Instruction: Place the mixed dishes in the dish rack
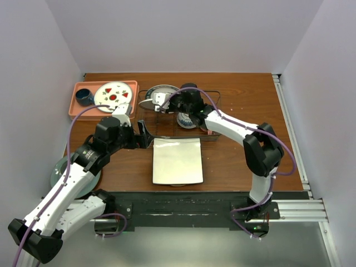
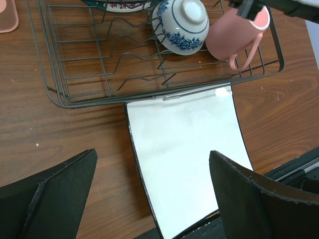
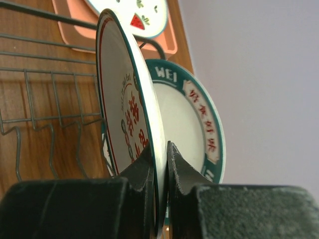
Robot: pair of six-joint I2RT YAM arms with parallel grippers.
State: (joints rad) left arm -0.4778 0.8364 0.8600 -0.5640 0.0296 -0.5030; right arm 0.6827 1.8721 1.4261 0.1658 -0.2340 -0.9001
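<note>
Counter (image 1: 245, 161): brown wood, and everything is in play on it. By my count three dishes are racked, one is going in and two are waiting.

Dish rack (image 2: 99, 97): it sits at 12 o'clock from the white square plate (image 1: 177, 161). Inside are two plates at its 10 o'clock corner, with the bowl and mug towards 3 o'clock.

Salmon-pink tray (image 1: 78, 108): at 9 o'clock from the rack, carrying a white plate with red marks (image 1: 114, 94) and a dark blue cup (image 1: 84, 97). Both are still waiting to be loaded.

White square plate: flat on the counter, its far edge touching the rack's front wires.

Pale green round plate (image 1: 56, 171): at 8 o'clock from the square plate, partly under the left arm.

Round white plate with red characters (image 3: 124, 99): on edge, just in front of the lettered-rim plate (image 3: 184, 114). I can't tell whether it is seated. It should go straight down between the dividers without clipping the plate behind, and be released only once the wires carry it.

Pink mug (image 2: 234, 37): tipped over at the rack's right end, just beside the bowl.

Blue-and-white patterned bowl (image 2: 182, 25): tipped, with its foot ring showing.

Right fingers (image 3: 144, 167): pinched tight on the red-character plate's upper right rim.

Left fingers (image 2: 55, 189): spread wide and empty above the square plate's far left corner.
</note>
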